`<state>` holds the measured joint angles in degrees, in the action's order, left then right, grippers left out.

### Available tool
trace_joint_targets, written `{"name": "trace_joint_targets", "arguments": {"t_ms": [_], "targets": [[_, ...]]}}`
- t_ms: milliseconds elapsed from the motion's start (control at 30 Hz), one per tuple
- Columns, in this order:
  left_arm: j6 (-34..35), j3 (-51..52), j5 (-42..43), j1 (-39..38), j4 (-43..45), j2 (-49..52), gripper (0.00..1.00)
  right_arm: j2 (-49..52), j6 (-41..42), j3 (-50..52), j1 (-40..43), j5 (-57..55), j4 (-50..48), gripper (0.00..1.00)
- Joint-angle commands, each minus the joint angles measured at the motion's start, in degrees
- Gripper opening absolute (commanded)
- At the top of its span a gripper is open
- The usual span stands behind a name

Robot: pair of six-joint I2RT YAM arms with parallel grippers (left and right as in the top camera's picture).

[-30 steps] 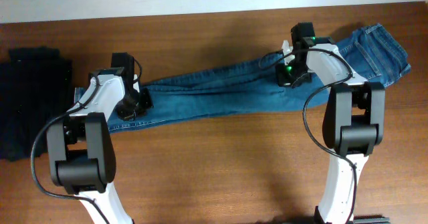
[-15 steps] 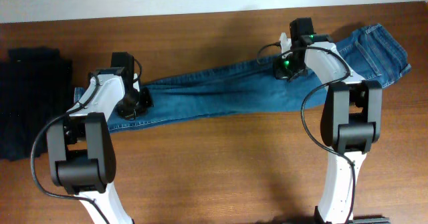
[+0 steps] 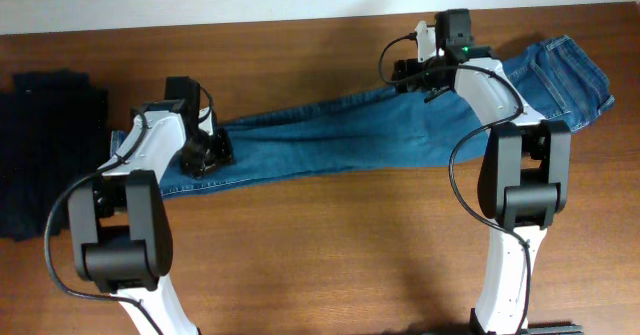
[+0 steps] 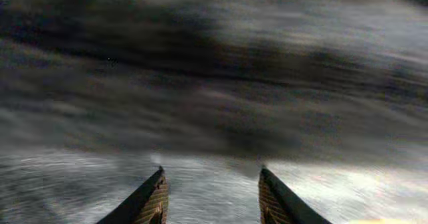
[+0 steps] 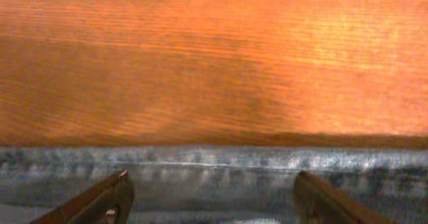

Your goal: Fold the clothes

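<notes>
Jeans (image 3: 340, 135): long axis left-to-right across table (image 3: 330, 245), leg end under left claw (image 4: 210, 174), far edge beneath right claw (image 5: 210, 176); both claws apart, empty.

The left wrist view is dim and grey, smeared with motion blur everywhere beyond the left fingers (image 4: 150, 200), which alone look crisp. Ahead of the right fingers (image 5: 107, 197) the table (image 5: 214, 63) glows oversaturated orange and soft-focused. Between them the jeans (image 5: 214, 167) seam is sharper. The overhead light is even, with faint shadows.
</notes>
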<state>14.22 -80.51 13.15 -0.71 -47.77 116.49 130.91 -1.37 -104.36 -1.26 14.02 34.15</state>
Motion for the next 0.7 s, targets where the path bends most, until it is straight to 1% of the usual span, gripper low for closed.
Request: {"name": "trace_joint_targets", "arguments": {"t_ms": [0, 133, 233, 267, 300, 333, 367, 400, 433, 467, 667], "targets": [[-3.1, -4.5, 6.9, -0.1, 0.6, -6.7, 0.46, -2.1, 0.0, -3.4, 0.5, 3.9, 1.7, 0.83], [-2.9, -6.2, 7.3, -1.6, 0.7, -12.0, 0.50, -6.8, 0.1, -4.9, 1.2, 4.3, 8.3, 0.84], [-2.3, -6.2, 7.3, -3.9, 0.6, -13.8, 0.53, -10.2, 0.1, -5.0, 2.0, 1.1, 16.9, 0.84], [-2.2, -6.2, 7.3, -5.0, 0.6, -13.8, 0.52, -10.8, 0.0, -5.0, 2.1, -0.1, 19.7, 0.81], [-2.3, -6.2, 7.3, -6.0, 0.6, -13.7, 0.45, -11.0, 0.0, -5.0, 2.4, -1.3, 22.3, 0.73], [-2.3, -6.1, 7.0, -7.4, 0.8, -13.4, 0.34, -11.0, 0.1, -4.9, 2.6, -2.2, 24.5, 0.63], [-2.3, -6.1, 7.0, -8.5, 1.0, -13.2, 0.20, -10.9, 0.1, -4.9, 2.8, -2.8, 26.5, 0.50], [-2.3, -6.1, 6.8, -9.9, 1.6, -12.7, 0.09, -10.5, 0.1, -4.6, 2.9, -3.2, 28.0, 0.34], [-2.3, -6.1, 6.6, -11.0, 2.3, -12.4, 0.02, -10.5, 0.1, -4.0, 3.0, -3.4, 28.5, 0.16], [-2.3, -6.1, 6.1, -12.3, 3.4, -11.9, 0.01, -10.3, 0.1, -3.2, 3.1, -3.3, 28.5, 0.04], [-2.3, -6.1, -1.2, -19.0, 9.8, -9.5, 0.01, -8.6, 0.4, 1.2, 3.4, -3.3, 26.0, 0.04]]}}
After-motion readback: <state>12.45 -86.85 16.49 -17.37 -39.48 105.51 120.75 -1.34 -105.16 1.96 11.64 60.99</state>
